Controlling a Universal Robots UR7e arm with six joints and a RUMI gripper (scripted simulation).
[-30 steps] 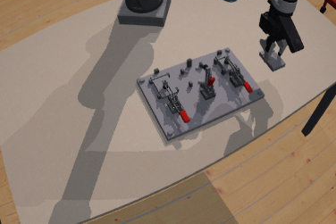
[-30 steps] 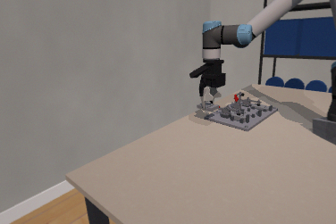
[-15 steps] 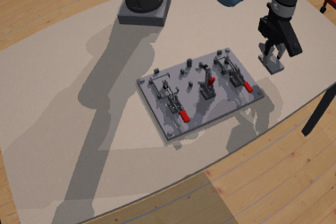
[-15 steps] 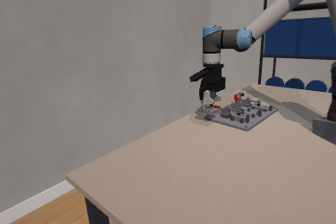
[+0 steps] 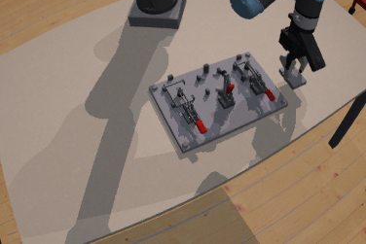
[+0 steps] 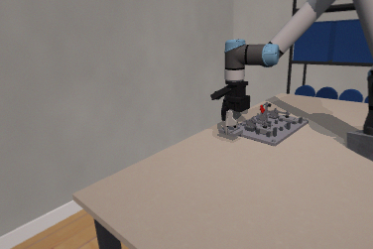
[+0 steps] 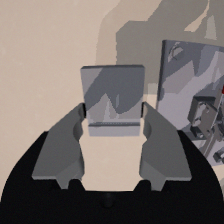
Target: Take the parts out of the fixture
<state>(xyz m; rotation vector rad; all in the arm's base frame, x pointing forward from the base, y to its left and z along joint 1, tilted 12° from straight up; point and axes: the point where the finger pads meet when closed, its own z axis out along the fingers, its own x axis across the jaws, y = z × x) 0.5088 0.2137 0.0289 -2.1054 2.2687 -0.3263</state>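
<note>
Beside the fixture (image 5: 181, 137), off its far short edge: gripper (image 5: 293, 65) down low over the beige table (image 5: 73, 130), matte and smooth, rounded along its front edge. Clamped partway closed on a flat grey part (image 7: 113, 100), one of the three — a plain rectangular plate, dull metallic, square-cornered, with a slightly raised lip along its near end in the wrist view. Two blocky grey fingers, faceted and angular, pinching that near end from either side; far end of the plate reaching out over the table surface. Whether resting on the table or just above it — cannot tell.

On the fixture itself: a thin grey rectangular base plate, studded with small dark pegs and blocks. Three toggle clamps counted, each with a glossy red handle tip (image 5: 201, 126), levers of wiry grey metal. From outside, part (image 6: 228, 130) visible just beside the plate's corner, under the black gripper body.
</note>
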